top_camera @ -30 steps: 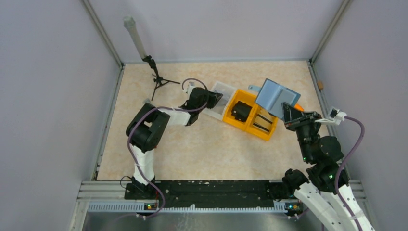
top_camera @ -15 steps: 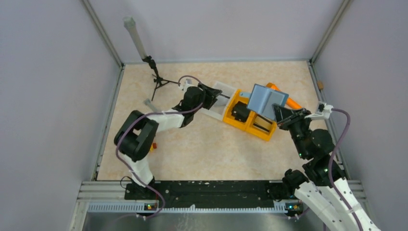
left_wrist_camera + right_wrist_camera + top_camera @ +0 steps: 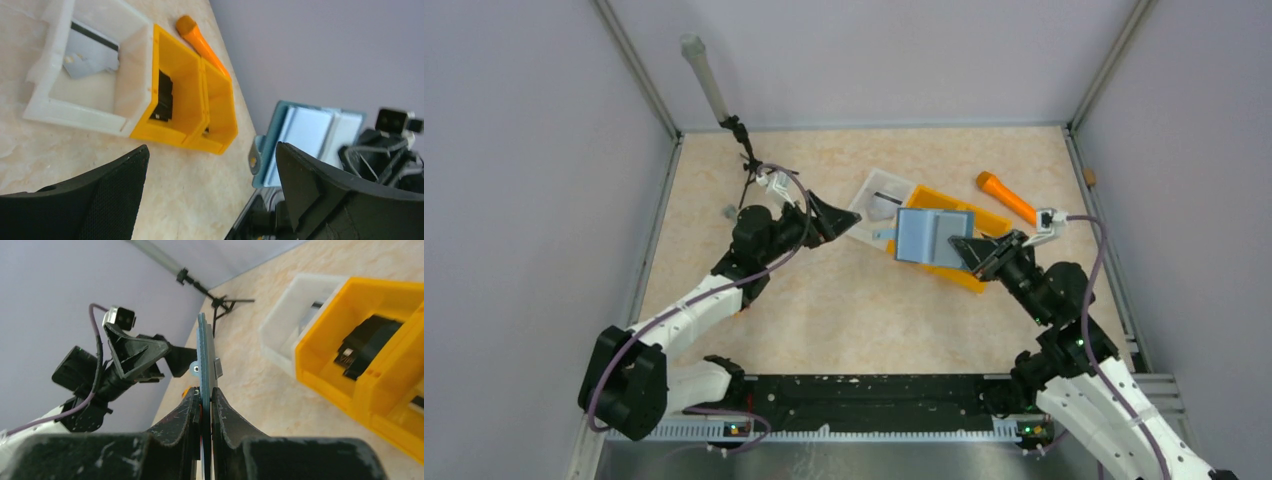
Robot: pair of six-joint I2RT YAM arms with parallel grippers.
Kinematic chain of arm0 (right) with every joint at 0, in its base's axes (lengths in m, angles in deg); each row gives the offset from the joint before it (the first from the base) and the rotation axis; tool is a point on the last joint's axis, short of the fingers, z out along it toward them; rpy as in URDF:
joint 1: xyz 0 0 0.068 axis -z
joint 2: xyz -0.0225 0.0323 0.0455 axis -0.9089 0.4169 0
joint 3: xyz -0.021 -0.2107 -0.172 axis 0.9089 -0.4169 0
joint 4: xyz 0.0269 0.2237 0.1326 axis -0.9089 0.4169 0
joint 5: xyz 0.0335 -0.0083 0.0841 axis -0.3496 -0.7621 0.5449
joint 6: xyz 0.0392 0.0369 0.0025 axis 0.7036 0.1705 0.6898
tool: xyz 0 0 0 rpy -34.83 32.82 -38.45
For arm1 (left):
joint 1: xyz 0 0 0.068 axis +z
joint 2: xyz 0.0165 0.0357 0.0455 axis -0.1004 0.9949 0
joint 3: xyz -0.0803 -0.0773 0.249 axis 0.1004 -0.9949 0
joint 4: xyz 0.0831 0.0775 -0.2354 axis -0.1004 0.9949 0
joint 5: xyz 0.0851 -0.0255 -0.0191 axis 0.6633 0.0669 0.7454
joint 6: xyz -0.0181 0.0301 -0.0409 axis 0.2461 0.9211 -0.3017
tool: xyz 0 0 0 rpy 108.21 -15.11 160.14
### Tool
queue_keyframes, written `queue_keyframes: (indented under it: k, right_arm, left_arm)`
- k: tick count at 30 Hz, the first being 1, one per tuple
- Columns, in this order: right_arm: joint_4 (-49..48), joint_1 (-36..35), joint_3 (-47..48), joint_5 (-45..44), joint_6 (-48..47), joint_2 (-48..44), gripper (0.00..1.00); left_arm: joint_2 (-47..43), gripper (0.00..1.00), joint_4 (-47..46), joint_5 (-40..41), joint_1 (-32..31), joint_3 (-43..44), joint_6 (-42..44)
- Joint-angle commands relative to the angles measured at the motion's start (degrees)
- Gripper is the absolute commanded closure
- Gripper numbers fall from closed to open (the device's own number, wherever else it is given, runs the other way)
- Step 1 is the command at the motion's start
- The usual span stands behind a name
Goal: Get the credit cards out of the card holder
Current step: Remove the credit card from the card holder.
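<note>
The teal-blue card holder (image 3: 929,237) hangs in the air over the orange bin, its lighter blue inside facing the left arm. My right gripper (image 3: 965,249) is shut on its right edge. In the right wrist view the card holder (image 3: 203,352) stands edge-on, pinched between both fingers. My left gripper (image 3: 839,212) is open and holds nothing, a short way left of the holder. From the left wrist the card holder (image 3: 305,140) shows past my right finger. A pale grey card with a dark stripe (image 3: 90,55) lies in the white tray.
The white tray (image 3: 870,190) and the orange divided bin (image 3: 972,279) sit side by side mid-table; the bin holds a black part (image 3: 367,345). An orange tool (image 3: 1005,197) lies behind the bin. A small black tripod (image 3: 746,160) stands at the back left.
My left gripper opened and pulled back left from the white tray. My right gripper carried the card holder left and nearer, over the orange bin.
</note>
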Motion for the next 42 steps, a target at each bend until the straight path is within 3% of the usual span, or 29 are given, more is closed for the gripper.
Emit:
queue_keyframes:
  k: [1, 8, 15, 19, 22, 27, 29, 30, 32, 34, 37, 42]
  right_arm:
    - [-12.2, 0.5, -4.7, 12.9, 7.6, 3.1, 1.00]
    - [-29.4, 0.5, -10.8, 25.5, 17.1, 10.6, 1.00]
    - [-35.7, 0.5, -13.1, 28.2, 20.8, 13.0, 1.00]
    - [-38.4, 0.4, -13.5, 30.0, 22.3, 14.9, 1.00]
    - [-38.5, 0.0, -13.5, 30.0, 21.8, 15.8, 1.00]
    - [-33.8, -1.9, -12.4, 27.0, 17.5, 15.4, 1.00]
    - [-30.8, -2.6, -11.7, 25.6, 14.2, 15.6, 0.98]
    - [-29.1, -3.0, -11.1, 25.0, 12.8, 15.6, 0.92]
    - [-25.3, -3.5, -10.1, 24.2, 10.5, 15.9, 0.71]
    - [-22.7, -3.7, -9.3, 24.1, 8.8, 16.0, 0.55]
    - [-20.1, -3.8, -8.4, 24.4, 7.2, 15.3, 0.44]
    - [-17.6, -3.8, -8.5, 24.1, 5.2, 13.4, 0.44]
  left_arm:
    - [-3.9, 0.01, -5.8, -12.8, 0.7, -4.6, 6.6]
    - [-7.7, 0.01, -9.3, -19.7, 0.8, -7.8, 6.9]
    - [-3.6, 0.01, -12.3, -26.9, 0.7, -8.0, 4.7]
    - [-0.1, 0.02, -20.8, -30.4, 0.7, -9.1, -0.7]
    - [1.4, 0.16, -29.2, -33.0, 0.7, -10.2, -5.5]
    - [3.0, 0.53, -32.5, -35.9, 0.8, -11.4, -7.8]
    - [3.1, 0.72, -31.3, -35.6, 0.7, -12.1, -6.6]
    - [3.0, 0.82, -29.8, -35.2, 0.8, -12.4, -5.5]
    - [2.6, 1.00, -25.0, -33.9, 0.7, -12.1, -2.5]
    - [1.7, 1.00, -19.2, -31.8, 0.7, -11.8, 0.6]
    - [0.6, 1.00, -13.5, -29.7, 0.7, -11.3, 3.0]
    - [0.2, 1.00, -12.5, -29.0, 0.7, -11.4, 2.7]
